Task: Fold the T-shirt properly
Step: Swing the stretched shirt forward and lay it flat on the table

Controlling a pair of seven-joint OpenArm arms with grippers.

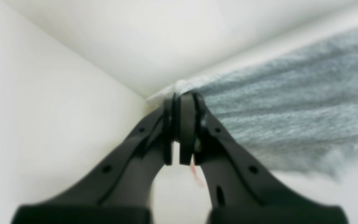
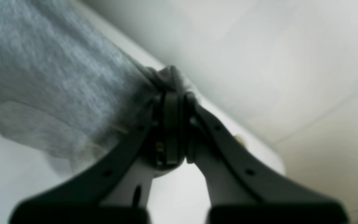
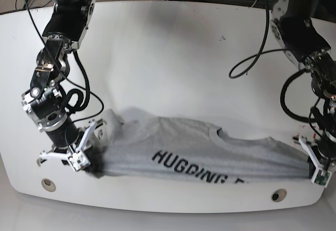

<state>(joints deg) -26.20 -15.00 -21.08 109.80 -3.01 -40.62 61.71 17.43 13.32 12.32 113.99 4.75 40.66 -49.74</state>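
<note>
Left gripper and right gripper are each clamped tight on an end of the T-shirt, stretching it taut in the air well above the tabletop, probably so the cloth stays flat and wrinkle-free for folding

T-shirt: heather-grey; "HUGGING" lettering; stretched taut in the air well above table

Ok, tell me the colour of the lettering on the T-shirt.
Black, on the heather-grey T-shirt; clearest in the base view.
</note>
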